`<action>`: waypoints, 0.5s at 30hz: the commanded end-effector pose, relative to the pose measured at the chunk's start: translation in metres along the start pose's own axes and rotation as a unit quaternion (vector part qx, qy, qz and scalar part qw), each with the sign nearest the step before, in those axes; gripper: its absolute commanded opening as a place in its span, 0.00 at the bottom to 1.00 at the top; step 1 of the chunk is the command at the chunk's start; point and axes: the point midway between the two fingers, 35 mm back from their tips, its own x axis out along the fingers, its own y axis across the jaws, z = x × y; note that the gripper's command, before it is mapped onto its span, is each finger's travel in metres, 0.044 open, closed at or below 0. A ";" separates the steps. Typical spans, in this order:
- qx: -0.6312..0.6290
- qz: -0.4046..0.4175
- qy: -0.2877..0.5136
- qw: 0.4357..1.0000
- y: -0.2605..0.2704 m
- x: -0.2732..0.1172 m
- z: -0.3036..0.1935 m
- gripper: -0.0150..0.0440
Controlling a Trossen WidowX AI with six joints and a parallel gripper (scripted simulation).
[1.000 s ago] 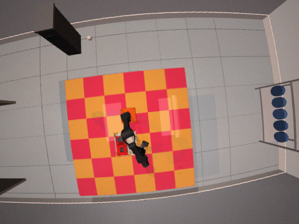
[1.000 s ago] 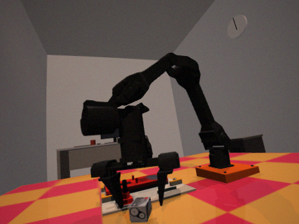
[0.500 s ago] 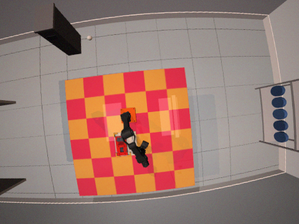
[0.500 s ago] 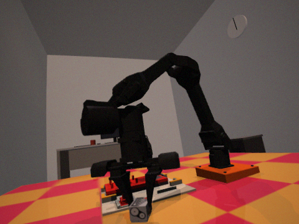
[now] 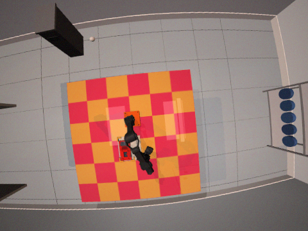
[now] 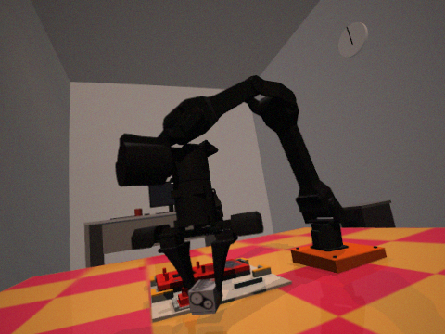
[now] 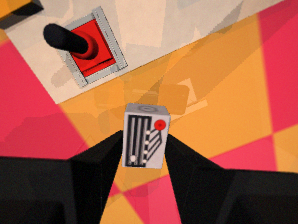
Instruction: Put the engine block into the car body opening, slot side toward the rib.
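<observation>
The engine block (image 6: 202, 299) (image 7: 142, 145) is a small grey block with dark slots and a red dot on top and two round marks on one end. My gripper (image 6: 204, 284) (image 7: 144, 136) is shut on it, one finger on each side. The block appears slightly above the checkered table, just off the near edge of the white board. The long red car body (image 5: 126, 156) (image 6: 204, 274) with upright pegs lies on that board, behind the gripper in the exterior view and out of the wrist view. Its opening and rib cannot be made out.
The white board (image 6: 274, 281) (image 7: 165, 31) also carries a small red part (image 7: 102, 47) in a grey frame, with a black-topped post standing up close to the gripper. The arm's orange base (image 5: 136, 119) (image 6: 324, 261) stands farther back.
</observation>
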 end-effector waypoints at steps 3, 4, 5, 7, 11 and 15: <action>-0.003 0.003 0.003 1.000 0.002 -0.020 -0.002 0.25; -0.002 0.003 0.003 1.000 0.002 -0.023 -0.002 0.25; -0.002 0.003 0.003 1.000 0.002 -0.026 -0.003 0.25; -0.002 0.003 0.003 1.000 0.002 -0.033 -0.003 0.25; -0.001 0.004 0.003 1.000 0.002 -0.046 -0.003 0.25; 0.000 0.004 0.003 1.000 0.002 -0.059 -0.002 0.25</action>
